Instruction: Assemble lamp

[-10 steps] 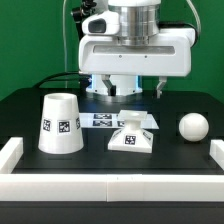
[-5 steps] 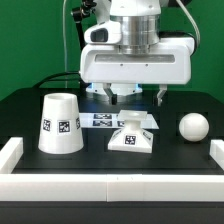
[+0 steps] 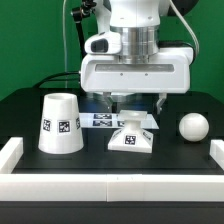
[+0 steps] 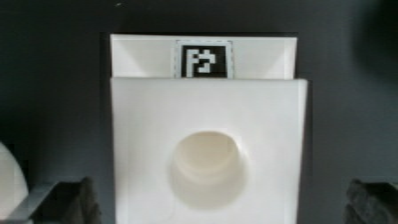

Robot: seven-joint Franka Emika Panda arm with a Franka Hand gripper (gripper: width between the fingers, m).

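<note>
The arm's claw [image 3: 134, 98] hangs spread wide and empty straight above the flat square white plastic base [image 3: 130, 136], which sits near the middle of the black counter [image 3: 25, 105], a little toward the edge nearest the exterior camera. The base lies directly below the claw rather than off to either side.

In the wrist view the base [image 4: 208, 130] fills the gap between the two dark fingers [image 4: 63, 200]. Each finger stands outside a side face with a strip of dark counter showing between, so neither is touching it. The base's edges run square to the line on which the claw would close, so no twist of the wrist looks needed. Its round socket [image 4: 208, 165] sits close to the claw's centre line, and the black-and-white tag [image 4: 205, 60] is on the far part of the base.

In my judgement the coming move turns on a plain vertical drop, then closing across the base's width.

The tall white truncated-cone shade [image 3: 60, 123] stands upright toward the edge at the exterior view's left, well apart from the base. The white ball-shaped bulb [image 3: 193, 125] rests toward the edge at the exterior view's right. The marker board [image 3: 100, 119] lies flat just behind the base.
</note>
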